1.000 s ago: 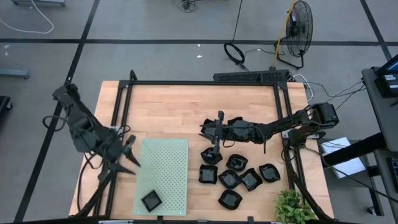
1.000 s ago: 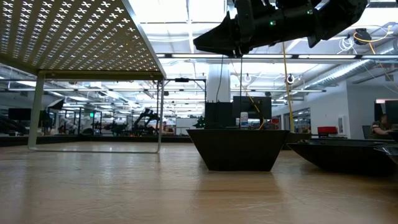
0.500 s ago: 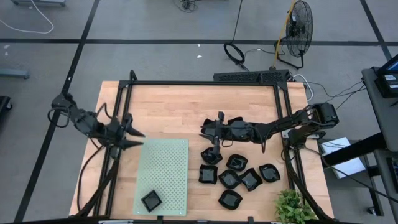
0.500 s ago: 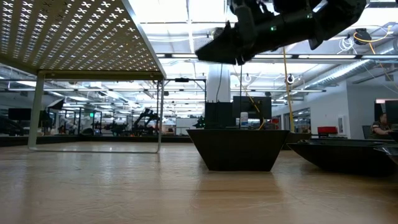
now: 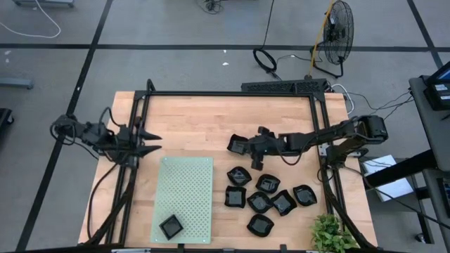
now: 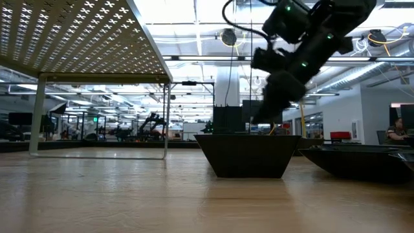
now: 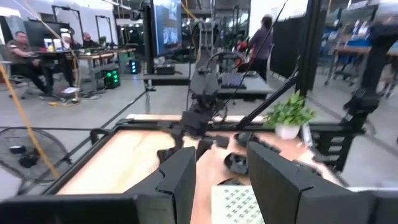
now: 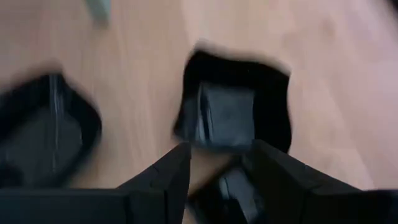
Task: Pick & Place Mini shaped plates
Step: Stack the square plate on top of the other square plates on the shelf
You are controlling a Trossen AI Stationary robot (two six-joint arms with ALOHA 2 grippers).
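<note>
Wooden table (image 5: 197, 126), black mini shaped plates (image 5: 271, 197) clustered, one plate (image 5: 171, 226) on green mat (image 5: 185, 190)

High view: even, bright overhead light; table (image 5: 204, 116) wood evenly lit, shadows soft and short; picture sharp. Low view: strong backlight from ceiling lamps (image 6: 194, 19) and bright room behind; right arm (image 6: 304, 45) and nearest plate (image 6: 247, 155) near-silhouettes; faint sheen on tabletop. Left wrist view: heavy motion blur in background; end effector fingers (image 7: 180, 177) sharp at bottom. Right wrist view: blurred too; plates (image 8: 233, 112) soft-edged, glossy highlights streaked, wood warm and washed.
</note>
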